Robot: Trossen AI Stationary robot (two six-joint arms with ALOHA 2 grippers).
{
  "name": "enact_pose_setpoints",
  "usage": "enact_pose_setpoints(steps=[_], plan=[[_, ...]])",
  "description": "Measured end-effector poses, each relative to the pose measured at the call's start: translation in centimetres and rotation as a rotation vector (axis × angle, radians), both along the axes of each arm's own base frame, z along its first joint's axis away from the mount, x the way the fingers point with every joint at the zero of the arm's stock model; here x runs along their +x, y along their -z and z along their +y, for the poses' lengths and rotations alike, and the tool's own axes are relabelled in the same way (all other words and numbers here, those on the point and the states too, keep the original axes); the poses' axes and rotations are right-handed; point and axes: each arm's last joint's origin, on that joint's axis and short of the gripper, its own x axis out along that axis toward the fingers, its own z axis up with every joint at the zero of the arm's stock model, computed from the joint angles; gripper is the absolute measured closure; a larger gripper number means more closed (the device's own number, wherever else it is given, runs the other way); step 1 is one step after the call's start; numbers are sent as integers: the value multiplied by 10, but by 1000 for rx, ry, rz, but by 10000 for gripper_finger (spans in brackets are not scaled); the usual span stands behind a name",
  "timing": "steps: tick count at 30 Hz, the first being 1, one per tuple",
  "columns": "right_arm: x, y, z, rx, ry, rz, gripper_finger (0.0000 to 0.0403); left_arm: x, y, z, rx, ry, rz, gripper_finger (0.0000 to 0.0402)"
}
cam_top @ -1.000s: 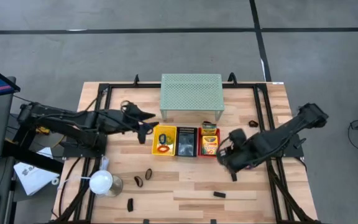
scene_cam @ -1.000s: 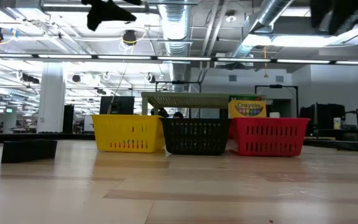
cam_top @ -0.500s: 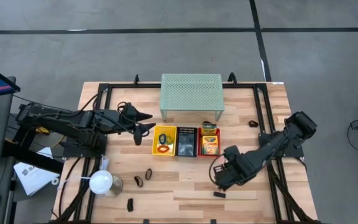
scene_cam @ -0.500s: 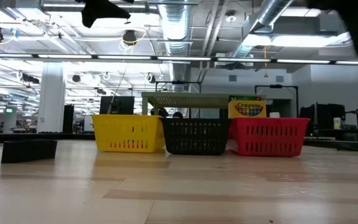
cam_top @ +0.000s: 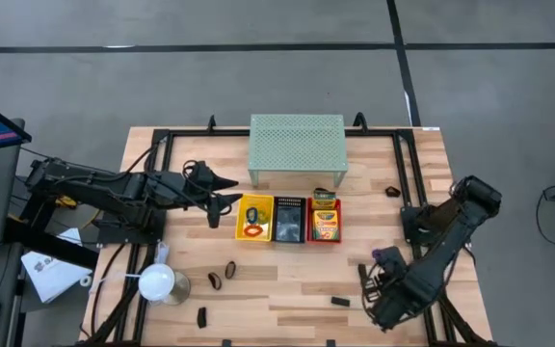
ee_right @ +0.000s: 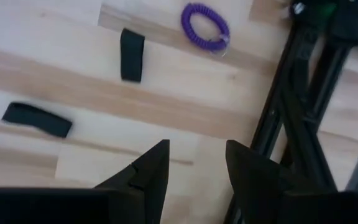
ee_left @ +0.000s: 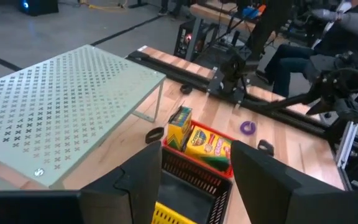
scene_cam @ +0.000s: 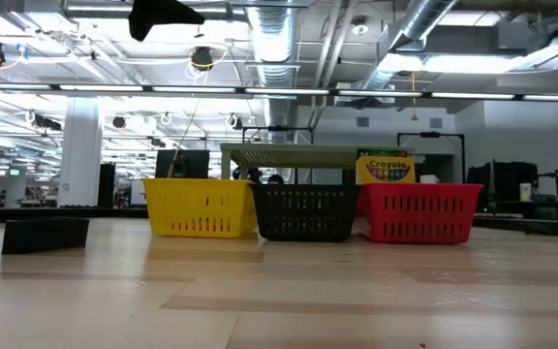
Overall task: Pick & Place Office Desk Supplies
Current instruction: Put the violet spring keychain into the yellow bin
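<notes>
Three baskets stand in a row at the middle of the worktop: a yellow basket (cam_top: pixel 255 218) holding coloured ring bands, a black basket (cam_top: pixel 289 219), and a red basket (cam_top: pixel 324 221) holding two crayon boxes (cam_top: pixel 325 224). In my right wrist view I count two black clips and one purple ring band.

My right claw (cam_top: pixel 385 310) hovers near the worktop's front edge, toward the right front corner, fingers spread with nothing between them. The purple ring band (ee_right: pixel 205 25) lies ahead of it, a coiled loop flat on the wood just beside the black frame rail. One black clip (ee_right: pixel 132 46) lies near that band; the other black clip (ee_right: pixel 37 120) lies apart from it, both small flat dark rectangles.

My left claw (cam_top: pixel 227 198) hangs left of the yellow basket, fingers parted and empty.
</notes>
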Motion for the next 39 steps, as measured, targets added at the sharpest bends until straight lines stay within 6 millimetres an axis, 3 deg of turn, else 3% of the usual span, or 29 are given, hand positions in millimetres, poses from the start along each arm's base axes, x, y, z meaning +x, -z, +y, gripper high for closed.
enact_pose_setpoints(steps=[4,11,16,21,29,39], plan=[[-17,2,-13,86,32,-91,249,1,-4,0,-7,-11,-49,215],[-46,30,-64,184,26,-241,249,2,-10,2,-7,-70,-111,215],[-56,54,-101,197,-108,-291,249,2,-10,4,-47,-114,-134,216],[-57,76,-123,219,-289,-345,249,8,-11,4,-72,-147,-171,220],[-60,105,-136,256,-387,-301,249,25,-1,1,-143,-166,-186,226],[-51,122,-126,268,-431,-339,249,39,4,-1,-176,-169,-222,229]])
